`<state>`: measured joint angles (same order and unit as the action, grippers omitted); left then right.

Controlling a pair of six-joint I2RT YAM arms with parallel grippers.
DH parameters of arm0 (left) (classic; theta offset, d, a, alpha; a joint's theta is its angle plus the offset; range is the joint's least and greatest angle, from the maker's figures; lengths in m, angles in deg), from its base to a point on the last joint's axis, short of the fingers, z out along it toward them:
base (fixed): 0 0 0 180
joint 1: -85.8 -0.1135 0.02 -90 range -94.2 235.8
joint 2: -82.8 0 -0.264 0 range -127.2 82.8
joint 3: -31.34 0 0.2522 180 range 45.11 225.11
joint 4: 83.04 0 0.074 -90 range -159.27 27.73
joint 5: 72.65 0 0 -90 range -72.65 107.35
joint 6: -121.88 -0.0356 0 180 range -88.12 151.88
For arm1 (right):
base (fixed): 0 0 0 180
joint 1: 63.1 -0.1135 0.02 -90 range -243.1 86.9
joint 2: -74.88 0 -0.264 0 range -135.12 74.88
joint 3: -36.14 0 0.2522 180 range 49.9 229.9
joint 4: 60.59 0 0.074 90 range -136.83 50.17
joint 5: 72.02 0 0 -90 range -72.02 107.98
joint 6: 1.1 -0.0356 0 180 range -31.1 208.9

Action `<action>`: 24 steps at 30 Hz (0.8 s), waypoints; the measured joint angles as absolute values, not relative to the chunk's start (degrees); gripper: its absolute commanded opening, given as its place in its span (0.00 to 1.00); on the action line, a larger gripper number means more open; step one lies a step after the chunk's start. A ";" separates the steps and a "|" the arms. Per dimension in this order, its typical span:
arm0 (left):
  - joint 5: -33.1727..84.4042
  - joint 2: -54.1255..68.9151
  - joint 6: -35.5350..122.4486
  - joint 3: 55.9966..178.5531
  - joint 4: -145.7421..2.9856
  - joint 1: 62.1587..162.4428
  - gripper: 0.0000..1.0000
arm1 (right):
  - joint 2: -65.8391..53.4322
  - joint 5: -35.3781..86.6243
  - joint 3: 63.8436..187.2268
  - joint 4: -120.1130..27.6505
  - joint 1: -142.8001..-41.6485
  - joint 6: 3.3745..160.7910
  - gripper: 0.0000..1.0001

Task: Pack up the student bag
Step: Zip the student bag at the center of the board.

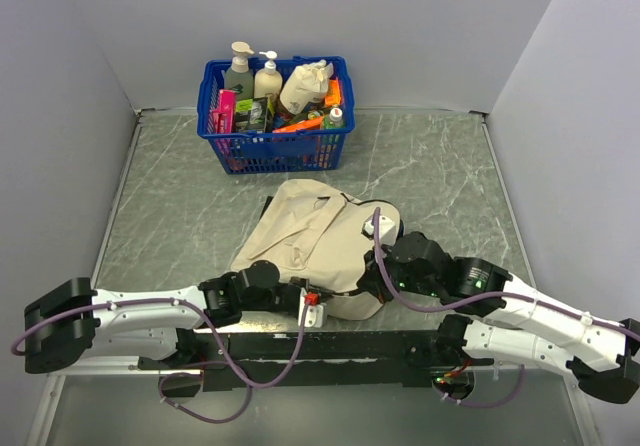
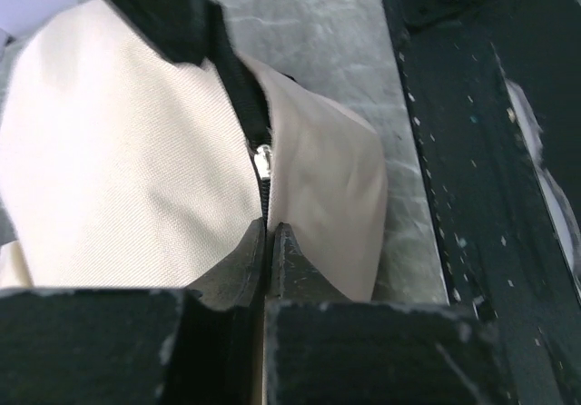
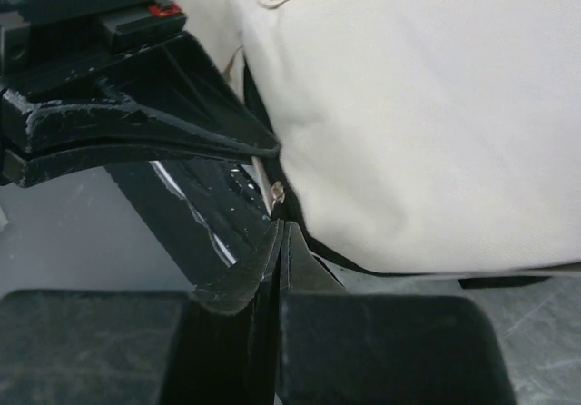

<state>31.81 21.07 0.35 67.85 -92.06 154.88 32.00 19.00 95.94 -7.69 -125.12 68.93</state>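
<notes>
The student bag point(image 1: 318, 238), soft beige fabric with a black zipper, lies in the middle of the table with its near end at the arms. My left gripper point(image 1: 325, 311) is at the bag's near edge. In the left wrist view it point(image 2: 270, 228) is shut on the black zipper line just below the silver slider point(image 2: 262, 162). My right gripper point(image 1: 368, 284) is at the near right of the bag. In the right wrist view it point(image 3: 283, 225) is shut on the black pull tab of the small metal zipper slider, beside the beige fabric point(image 3: 427, 123).
A blue plastic basket point(image 1: 275, 149) stands at the back, filled with bottles, boxes and other items. Grey walls close in the left, back and right sides. The black base rail point(image 1: 330, 346) runs along the near edge. The left gripper's fingers point(image 3: 136, 137) lie close to my right gripper.
</notes>
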 measured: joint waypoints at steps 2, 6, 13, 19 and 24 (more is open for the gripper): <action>32.62 21.22 -0.57 67.85 -90.31 154.88 0.01 | 32.44 17.34 95.94 -6.60 -125.12 68.54 0.00; 33.23 22.53 -2.32 68.31 -87.25 154.88 0.01 | 33.03 12.40 95.96 -3.32 -125.14 67.40 0.00; 34.52 25.00 -4.92 69.44 -81.53 153.96 0.01 | 33.47 5.21 97.91 1.38 -119.48 66.53 0.00; 37.08 27.34 -7.69 69.88 -73.48 151.60 0.01 | 33.62 1.12 99.46 0.48 -108.99 70.90 0.00; 39.55 28.91 -11.52 70.58 -66.33 149.55 0.01 | 29.95 0.75 99.53 -5.62 -105.95 75.40 0.00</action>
<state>39.55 28.91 -11.52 70.58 -66.33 149.55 29.95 0.75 99.53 -5.62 -105.95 75.40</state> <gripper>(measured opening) 0.032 0.006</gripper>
